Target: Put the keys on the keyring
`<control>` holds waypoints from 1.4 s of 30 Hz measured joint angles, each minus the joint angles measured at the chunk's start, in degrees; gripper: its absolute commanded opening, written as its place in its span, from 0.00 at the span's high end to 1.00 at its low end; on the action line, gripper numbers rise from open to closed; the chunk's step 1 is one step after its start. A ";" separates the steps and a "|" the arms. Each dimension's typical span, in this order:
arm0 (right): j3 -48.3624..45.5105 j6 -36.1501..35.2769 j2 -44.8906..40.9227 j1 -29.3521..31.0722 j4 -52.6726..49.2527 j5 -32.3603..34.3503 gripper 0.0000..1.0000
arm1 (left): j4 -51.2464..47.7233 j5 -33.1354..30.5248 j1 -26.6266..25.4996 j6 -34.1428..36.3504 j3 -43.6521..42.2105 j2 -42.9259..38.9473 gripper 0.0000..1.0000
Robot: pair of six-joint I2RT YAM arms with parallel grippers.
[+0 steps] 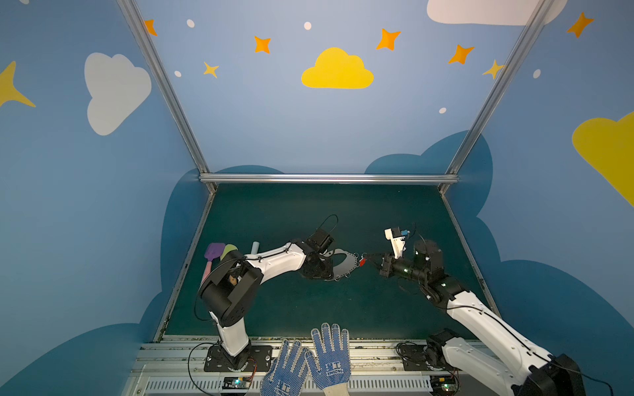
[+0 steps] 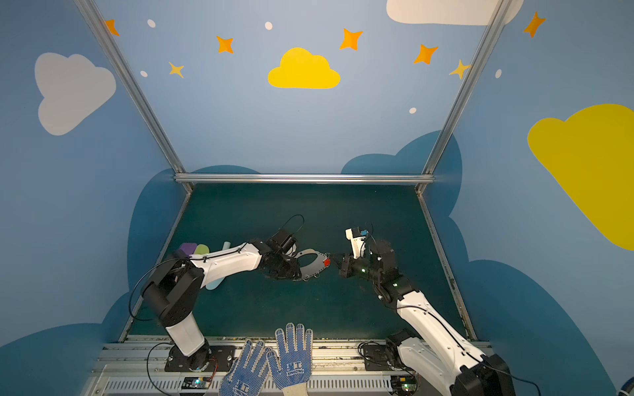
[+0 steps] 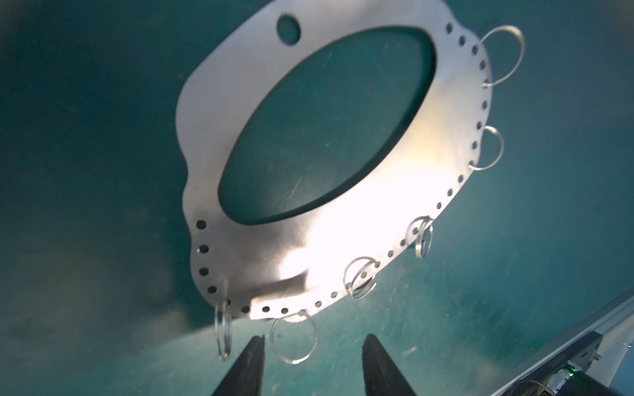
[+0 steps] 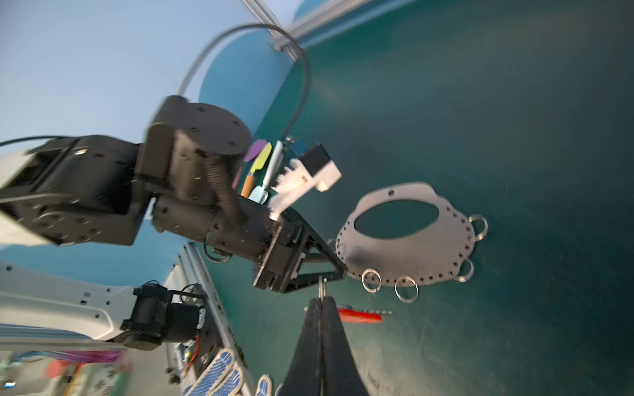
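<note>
Pastel toy shovels (image 1: 215, 252) lay on the green mat (image 1: 308, 212) by its left edge; two blue dotted gloves (image 1: 329, 360) lay off its near edge.

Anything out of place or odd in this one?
Two blue-dotted gloves lie on the front rail, fingertips over the mat edge, unrelated to the task. Nothing looks spilled or damaged.

Robot lab cell: aluminium-profile frame (image 1: 327, 178), blue panels (image 1: 274, 120) with cloud decals (image 1: 337, 70), green tabletop (image 1: 308, 212), left arm (image 1: 274, 262) and right arm (image 1: 480, 319) bolted to a slotted rail (image 1: 370, 356), work gloves (image 1: 329, 356) in front.
</note>
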 measured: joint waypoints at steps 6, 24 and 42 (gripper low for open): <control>-9.27 -2.93 -11.17 1.95 8.92 7.69 1.00 | 2.93 0.02 0.04 -1.55 -2.78 -0.28 0.44; -11.37 -10.91 -11.80 3.37 23.56 17.59 1.00 | 12.92 4.33 3.67 -7.82 -8.09 -3.37 0.38; -10.43 -12.72 -9.99 3.37 23.74 17.59 1.00 | 11.78 5.60 4.17 -11.56 -7.72 -1.25 0.55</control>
